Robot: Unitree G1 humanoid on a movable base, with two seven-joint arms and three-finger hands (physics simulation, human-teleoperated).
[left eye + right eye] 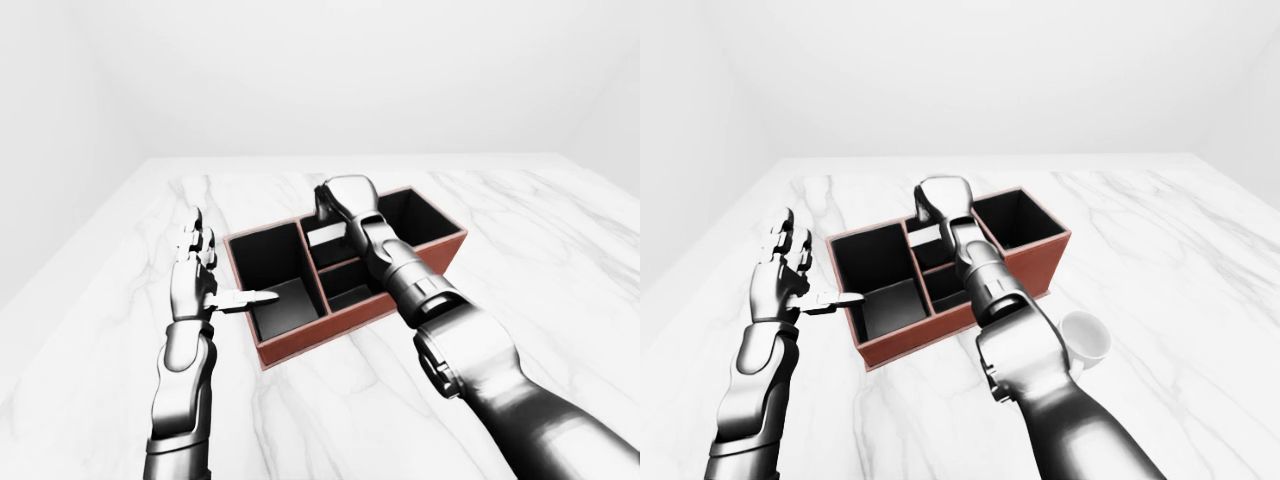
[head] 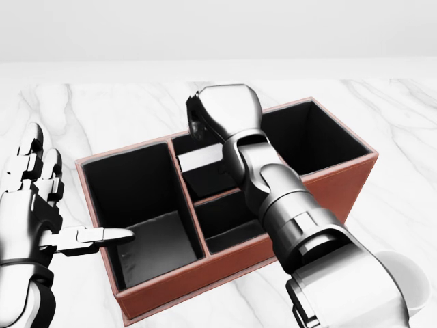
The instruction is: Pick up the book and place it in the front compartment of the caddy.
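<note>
1. Book (image 2: 200, 161): tilted in the caddy's (image 2: 328, 186) upper middle compartment, just under the right hand (image 2: 225, 113); contact hidden, grasp unclear.
2. Likely light, stiff, smooth; best pinched across the covers.
3. Left hand (image 2: 31, 219) spread, empty, thumb over the caddy's left rim.
4. Marble table (image 1: 560, 260) under the caddy, mug (image 1: 1085, 338) near its right; plain white room.
</note>
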